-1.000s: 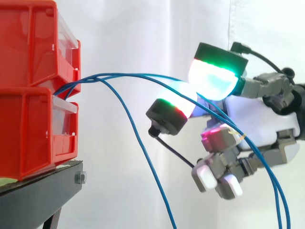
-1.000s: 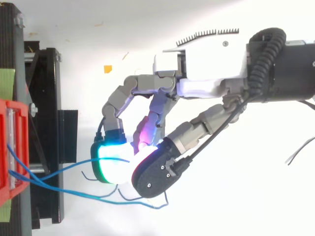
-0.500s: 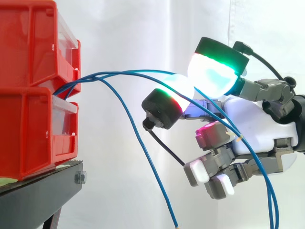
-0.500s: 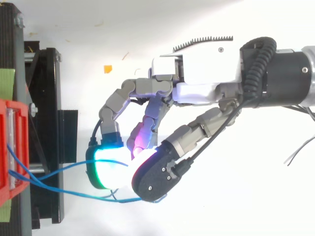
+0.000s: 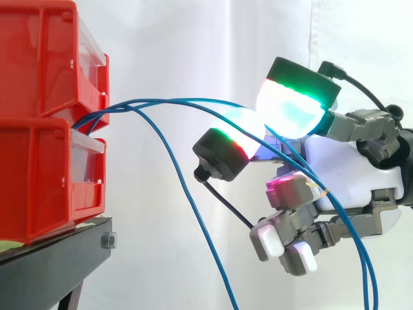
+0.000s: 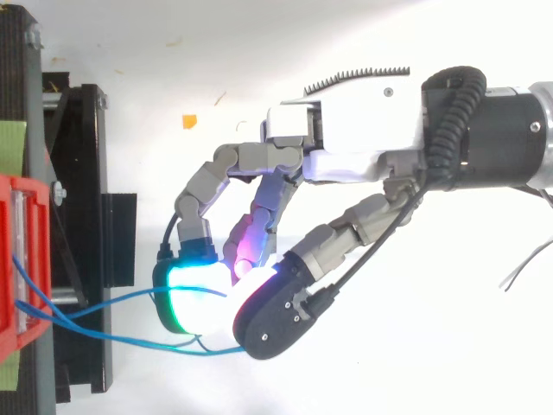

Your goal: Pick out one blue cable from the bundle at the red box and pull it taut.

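Observation:
Two stacked red bins [image 5: 45, 116] stand at the left on a black stand [image 5: 58, 258]. Several blue cables [image 5: 174, 101] come out between the bins and arc to the right. My hand [image 5: 352, 171] is to the right of the bins, with its fingers curled. Two large glowing pads [image 5: 293, 106] face each other, and blue cables run between them before dropping at the right. One cable [image 5: 193, 206] hangs free towards the bottom edge. In the top view, the cables [image 6: 112, 298] run from the red bin [image 6: 17, 259] to the pads of my hand [image 6: 354, 130].
The black stand [image 6: 86, 173] lies along the left of the top view, with a green strip at its edge. A small orange scrap [image 6: 188, 120] lies on the white floor. A white curtain hangs behind the work.
My hand has shifted slightly left towards the bins and its two big pads have stayed about as far apart around the cables. The slack cable loop under the pads has been drawn in.

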Robot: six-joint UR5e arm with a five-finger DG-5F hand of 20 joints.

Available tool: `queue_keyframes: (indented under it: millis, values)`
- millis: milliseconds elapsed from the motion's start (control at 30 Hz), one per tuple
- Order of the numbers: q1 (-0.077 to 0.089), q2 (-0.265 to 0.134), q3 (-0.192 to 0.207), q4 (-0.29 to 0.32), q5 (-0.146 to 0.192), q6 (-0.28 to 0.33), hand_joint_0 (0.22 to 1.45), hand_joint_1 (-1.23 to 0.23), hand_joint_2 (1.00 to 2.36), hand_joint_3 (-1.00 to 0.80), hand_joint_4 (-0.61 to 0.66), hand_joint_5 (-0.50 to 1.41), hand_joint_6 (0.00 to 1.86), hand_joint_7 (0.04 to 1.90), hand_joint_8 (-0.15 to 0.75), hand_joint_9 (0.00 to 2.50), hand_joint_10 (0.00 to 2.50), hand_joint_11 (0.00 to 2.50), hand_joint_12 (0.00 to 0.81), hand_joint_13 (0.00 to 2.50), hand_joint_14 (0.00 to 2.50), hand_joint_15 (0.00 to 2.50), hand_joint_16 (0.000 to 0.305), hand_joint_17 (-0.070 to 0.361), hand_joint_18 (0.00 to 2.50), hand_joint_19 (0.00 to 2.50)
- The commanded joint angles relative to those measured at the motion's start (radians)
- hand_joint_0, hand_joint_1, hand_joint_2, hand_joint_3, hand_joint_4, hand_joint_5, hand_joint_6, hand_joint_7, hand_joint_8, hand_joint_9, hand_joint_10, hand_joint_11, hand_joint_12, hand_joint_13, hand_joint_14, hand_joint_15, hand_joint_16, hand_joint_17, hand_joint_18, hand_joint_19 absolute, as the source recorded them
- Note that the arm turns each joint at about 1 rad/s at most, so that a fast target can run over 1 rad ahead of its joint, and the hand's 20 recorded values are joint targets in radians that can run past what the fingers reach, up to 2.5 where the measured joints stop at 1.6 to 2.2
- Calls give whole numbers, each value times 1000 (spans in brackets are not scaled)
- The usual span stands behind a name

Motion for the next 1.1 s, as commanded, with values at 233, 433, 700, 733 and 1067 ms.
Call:
queue_keyframes:
  millis: [233,433,700,733,1067]
  values:
    - [0,0,0,2,0,-3,665,-764,1009,-381,-99,-99,970,787,259,1084,27,752,323,868,20,474,45,102,715,821]
    - [-2,0,0,-1,1,-3,666,-763,1009,-377,-90,-99,970,787,254,1076,26,747,325,861,19,475,46,103,707,812]
    - [0,0,-1,0,1,-3,673,-838,1012,-227,-106,-80,963,842,279,1149,25,732,341,889,18,471,50,112,747,815]
    - [0,0,0,0,0,-3,677,-847,1012,-207,-115,-77,961,872,281,1153,25,732,343,892,18,465,50,113,755,807]
    - [0,0,0,-1,1,-3,590,-655,1003,-456,-42,-85,950,774,265,1150,27,743,333,882,19,489,49,109,736,834]
